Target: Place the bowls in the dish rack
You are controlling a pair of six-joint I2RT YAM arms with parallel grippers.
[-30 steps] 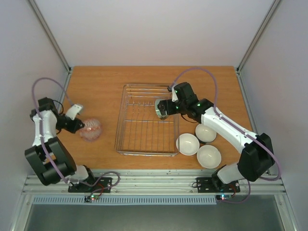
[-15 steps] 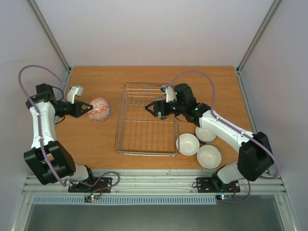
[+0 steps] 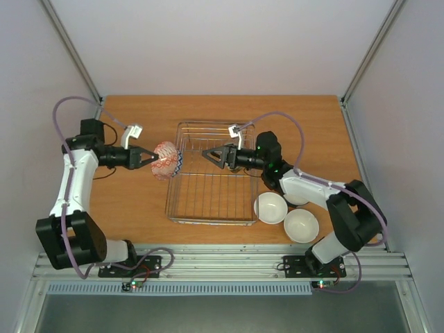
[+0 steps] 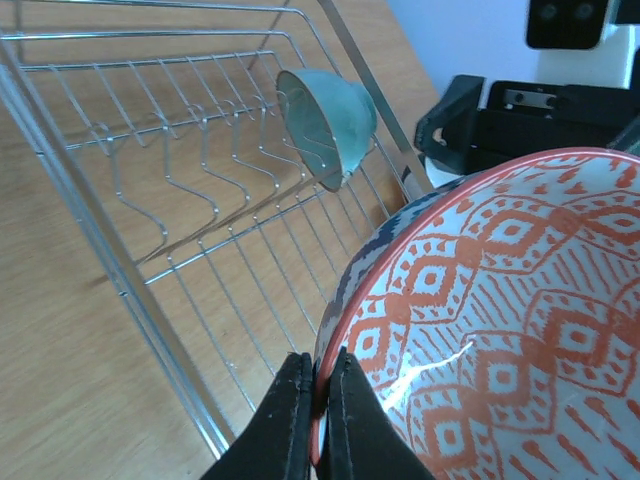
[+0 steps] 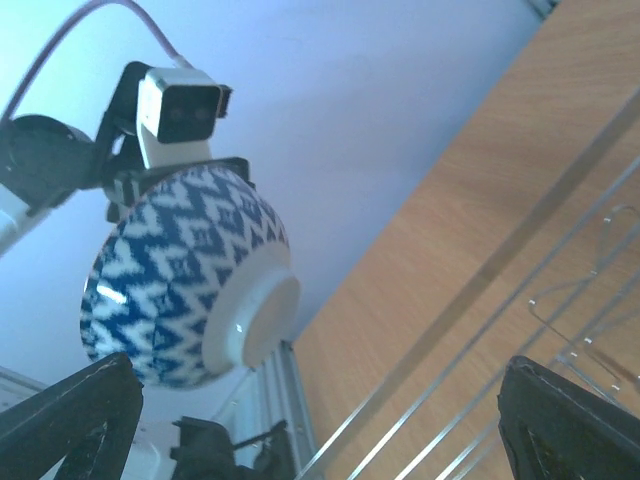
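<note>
Patterned bowl [image 3: 166, 160]: was clamped at rim by left fingers [image 4: 296, 410], held on edge beside dish rack [image 3: 171, 189], likely for upright slotting; right fingers [image 5: 570, 420] were spread, empty.

The left arm [image 3: 73, 182] and the right arm [image 3: 312, 186] are built of white links joined by black joint housings, with bulky black blocks near the bases. A thin mauve cable [image 3: 61, 109] is looped along each arm. A small white camera block [image 3: 132, 132] is carried at each wrist. Green indicator lights [image 3: 272, 164] are seen on the right arm. The left end effector [image 3: 151, 158] and the right end effector [image 3: 212, 157] are fitted with black, tapered fingers [image 4: 292, 420].
</note>
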